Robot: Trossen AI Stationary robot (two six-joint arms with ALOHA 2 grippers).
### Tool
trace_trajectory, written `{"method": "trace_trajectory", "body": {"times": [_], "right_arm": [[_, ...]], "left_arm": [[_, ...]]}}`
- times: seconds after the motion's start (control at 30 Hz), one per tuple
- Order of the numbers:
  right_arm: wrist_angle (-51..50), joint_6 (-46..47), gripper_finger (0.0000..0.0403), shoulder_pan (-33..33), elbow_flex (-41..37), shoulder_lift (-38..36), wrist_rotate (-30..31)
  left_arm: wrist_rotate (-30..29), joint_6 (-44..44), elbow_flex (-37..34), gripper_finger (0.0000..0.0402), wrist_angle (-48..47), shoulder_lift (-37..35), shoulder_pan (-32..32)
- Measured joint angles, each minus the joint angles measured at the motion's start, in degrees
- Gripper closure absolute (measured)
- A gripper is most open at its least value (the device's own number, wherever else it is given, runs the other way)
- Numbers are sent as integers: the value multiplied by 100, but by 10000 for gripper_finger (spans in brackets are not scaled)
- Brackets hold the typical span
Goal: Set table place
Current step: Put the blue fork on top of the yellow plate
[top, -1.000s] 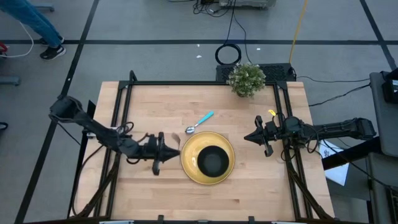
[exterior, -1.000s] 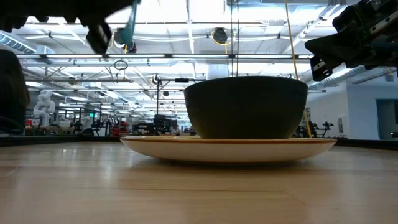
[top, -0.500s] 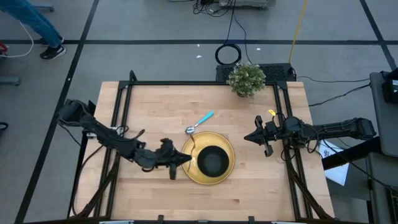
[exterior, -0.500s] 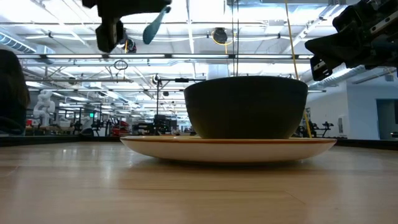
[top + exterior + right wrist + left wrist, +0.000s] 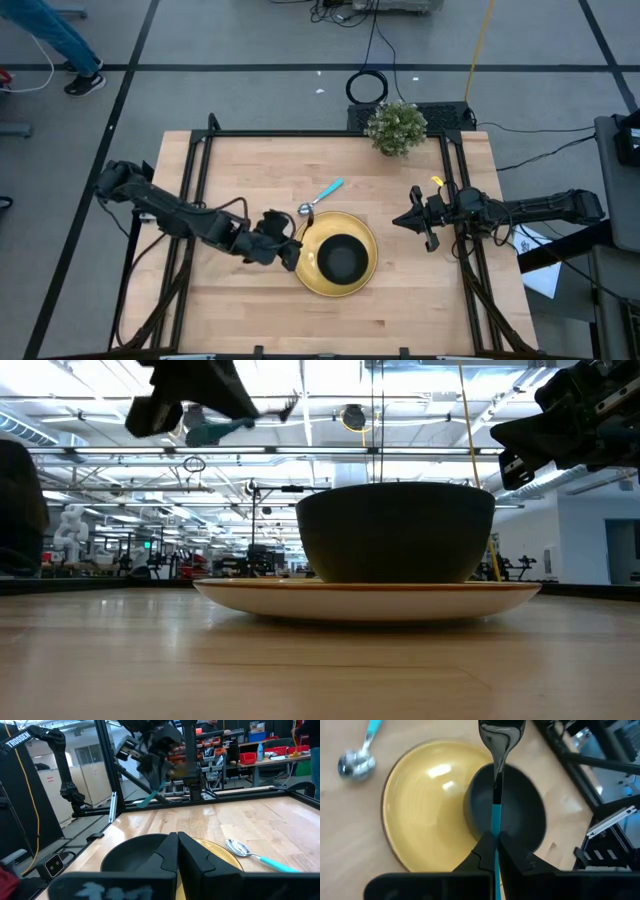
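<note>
The yellow plate (image 5: 334, 254) sits mid-table (image 5: 400, 310) with the black bowl (image 5: 343, 260) on it; a spoon (image 5: 318, 196) lies at its eleven o'clock. At nine o'clock the left gripper (image 5: 287, 252) pinches a teal-handled fork (image 5: 496, 780), seemingly unplaced. The right gripper (image 5: 402, 221), fingers pressed together, idles at three o'clock.

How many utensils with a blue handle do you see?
2. A spoon lies on the table beside the plate; a fork is held in the left hand.

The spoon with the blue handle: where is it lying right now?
In the high view the spoon lies on the table just beyond the yellow plate, toward the plant, clear of both grippers.
</note>
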Motion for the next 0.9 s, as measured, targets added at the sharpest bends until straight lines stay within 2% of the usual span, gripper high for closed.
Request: {"method": "trace_trajectory", "body": {"times": [0.3,0.67,0.9], "right_arm": [[-2,2,403,0,1,-1,-2],[-13,108,403,1,1,0,-11],[-48,109,403,0,-1,0,-11]], "left_arm": [[1342,-178,-113,398,-105,365,525],[1650,190,-115,398,-138,448,717],[2112,114,-117,398,-242,685,1030]]}}
